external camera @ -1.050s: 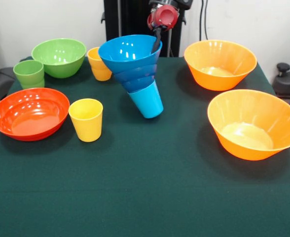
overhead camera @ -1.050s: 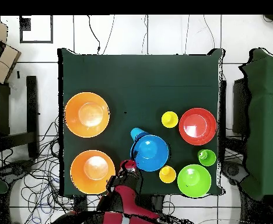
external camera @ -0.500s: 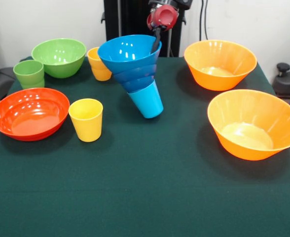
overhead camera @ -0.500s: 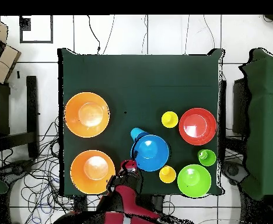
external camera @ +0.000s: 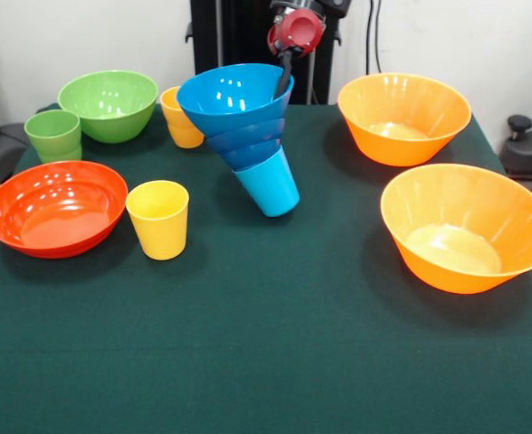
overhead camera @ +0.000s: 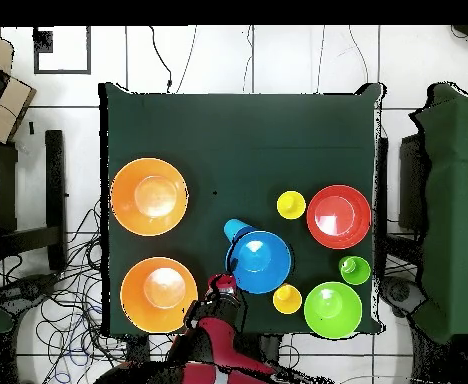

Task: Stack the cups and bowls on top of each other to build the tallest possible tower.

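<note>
- Blue tower (external camera: pixel 248 127), a stack of bowls on the light blue cup (external camera: pixel 269 183), tilts at mid-table, far side.
- Gripper (external camera: pixel 287 74) reaches its top rim; whether it grips cannot be told.
- Red-orange bowl (external camera: pixel 53 206), green bowl (external camera: pixel 109 104), two orange bowls (external camera: pixel 403 116) and yellow cups (external camera: pixel 158 218) stand unstacked.

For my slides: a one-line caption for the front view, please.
Gripper at the rim of a tilted blue stack, loose bowls and cups around.

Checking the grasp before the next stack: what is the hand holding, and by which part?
The hand grips the tilted blue tower by the far rim of its top bowl, one finger reaching down inside it.
</note>
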Robot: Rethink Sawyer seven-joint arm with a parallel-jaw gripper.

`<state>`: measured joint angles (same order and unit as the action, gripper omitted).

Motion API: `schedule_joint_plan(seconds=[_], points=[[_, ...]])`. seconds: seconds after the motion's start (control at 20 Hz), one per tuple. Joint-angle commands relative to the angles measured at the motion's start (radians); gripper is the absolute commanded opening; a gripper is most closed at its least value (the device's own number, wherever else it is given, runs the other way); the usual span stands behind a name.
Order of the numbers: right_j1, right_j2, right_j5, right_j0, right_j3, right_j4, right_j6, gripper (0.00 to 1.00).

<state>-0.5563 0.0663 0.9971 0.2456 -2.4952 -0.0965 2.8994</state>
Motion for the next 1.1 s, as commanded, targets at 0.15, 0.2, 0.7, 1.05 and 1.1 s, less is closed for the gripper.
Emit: schedule_joint_plan(seconds=[0.15, 0.2, 0.7, 1.05, 1.1], points=[[0.013, -0.066, -0.049, 0.024, 0.126, -0.027, 0.176, 1.0], [0.018, -0.067, -0.047, 0.025, 0.13, -0.027, 0.177, 1.0], [0.037, -0.071, -0.052, 0.019, 0.161, -0.052, 0.168, 1.0], [0.039, -0.073, -0.065, 0.013, 0.174, -0.073, 0.163, 1.0], [0.037, -0.074, -0.069, 0.015, 0.175, -0.074, 0.162, 1.0]])
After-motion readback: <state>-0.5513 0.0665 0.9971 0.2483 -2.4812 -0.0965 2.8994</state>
